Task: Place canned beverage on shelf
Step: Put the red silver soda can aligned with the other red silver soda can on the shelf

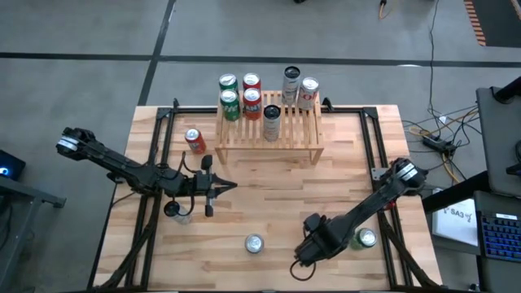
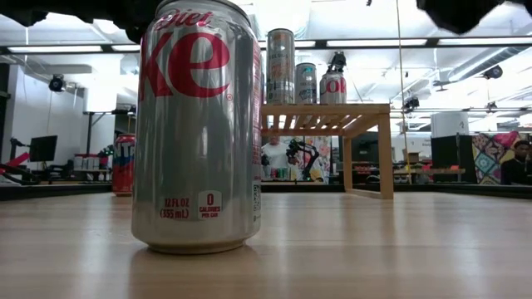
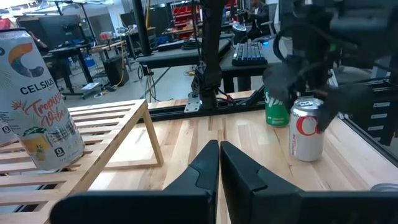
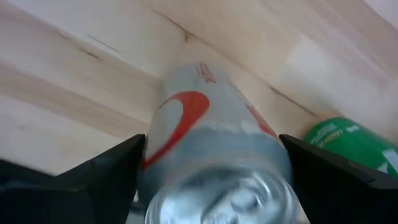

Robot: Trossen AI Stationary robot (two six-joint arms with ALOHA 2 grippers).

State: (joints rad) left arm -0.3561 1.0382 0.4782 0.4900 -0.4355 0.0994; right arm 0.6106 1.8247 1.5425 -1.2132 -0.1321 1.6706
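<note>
A silver-and-red canned beverage (image 3: 306, 129) stands upright on the table near its right front. My right gripper (image 3: 308, 99) points down over it, open, with one finger on either side of the can's top (image 4: 214, 155), and I see no touch. From above, the gripper (image 1: 313, 244) hides this can. The shelf (image 1: 269, 134) stands at the table's far middle with several cans upright on its slats, among them a white Celsius can (image 3: 37, 99). My left gripper (image 1: 224, 189) hangs shut and level left of centre, holding nothing.
A green can (image 1: 364, 238) stands just right of the right gripper. Another silver-and-red can (image 1: 255, 242) stands at the near edge, filling the low view (image 2: 199, 124). A red can (image 1: 194, 140) stands left of the shelf. A black frame (image 1: 370, 146) borders the table.
</note>
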